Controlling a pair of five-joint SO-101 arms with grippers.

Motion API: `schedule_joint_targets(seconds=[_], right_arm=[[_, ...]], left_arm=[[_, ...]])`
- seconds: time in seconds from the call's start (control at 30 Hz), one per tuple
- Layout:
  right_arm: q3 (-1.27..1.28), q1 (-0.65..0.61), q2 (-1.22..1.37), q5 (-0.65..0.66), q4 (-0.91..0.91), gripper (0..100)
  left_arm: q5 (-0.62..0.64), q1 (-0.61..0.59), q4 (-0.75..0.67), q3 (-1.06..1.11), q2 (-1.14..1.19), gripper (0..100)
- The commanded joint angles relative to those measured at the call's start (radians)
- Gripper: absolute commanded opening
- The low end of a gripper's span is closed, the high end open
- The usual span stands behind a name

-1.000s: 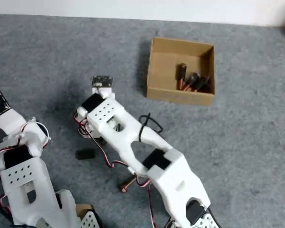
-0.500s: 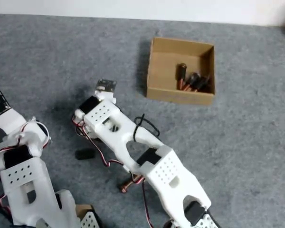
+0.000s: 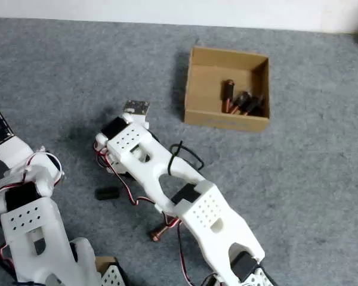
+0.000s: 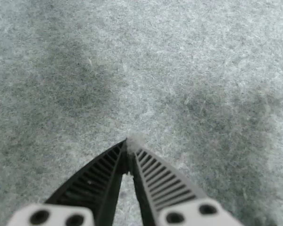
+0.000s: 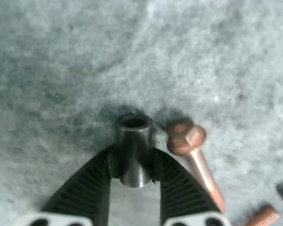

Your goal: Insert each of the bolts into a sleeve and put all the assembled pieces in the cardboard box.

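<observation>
My right gripper (image 5: 132, 157) is shut on a black sleeve (image 5: 133, 148), whose open end faces the camera, low over the grey carpet. A copper bolt (image 5: 191, 146) lies on the carpet right beside the sleeve and one finger. The tip of a second bolt (image 5: 264, 215) pokes in nearby. In the high view the right arm (image 3: 137, 152) hangs over the carpet's middle. A loose black sleeve (image 3: 107, 193) and a copper bolt (image 3: 159, 232) lie beside it. The cardboard box (image 3: 203, 89) holds several assembled pieces (image 3: 238, 100). My left gripper (image 4: 128, 146) is shut and empty above bare carpet.
The left arm (image 3: 24, 208) stands folded at the front left corner. Red and black cables (image 3: 131, 196) hang under the right arm. Open carpet lies between the right arm and the box and to the box's right.
The right arm's wrist has come down slightly, and its elbow has swung left. The left arm has not moved.
</observation>
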Motion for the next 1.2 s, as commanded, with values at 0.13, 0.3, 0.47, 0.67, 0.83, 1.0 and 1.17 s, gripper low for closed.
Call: schedule_joint_targets(seconds=[0.13, 0.3, 0.47, 0.67, 0.83, 1.0, 1.17], right_arm=[[-0.219, 0.042, -0.157, 0.222, 0.185, 0.5], [-0.242, 0.127, -0.297, 0.313, 0.186, 0.5], [-0.163, 0.225, -0.506, 0.373, 0.188, 0.5], [0.101, 0.361, -0.777, 0.385, 0.185, 0.5], [0.325, 0.452, -0.938, 0.439, 0.183, 0.5], [0.536, 0.521, -1.026, 0.542, 0.182, 0.5], [0.657, 0.616, -1.098, 0.542, 0.114, 0.5]], left_arm=[[-0.005, 0.084, -0.017, 0.008, -0.005, 1], [-0.005, 0.179, -0.015, 0.012, -0.005, 1], [0.000, 0.329, -0.012, 0.012, -0.007, 1], [0.158, 0.572, 0.092, -0.001, -0.007, 1], [0.416, 0.765, 0.126, -0.016, 0.004, 1], [0.535, 0.895, 0.123, -0.018, 0.018, 1], [0.545, 0.911, 0.029, -0.010, 0.102, 3]])
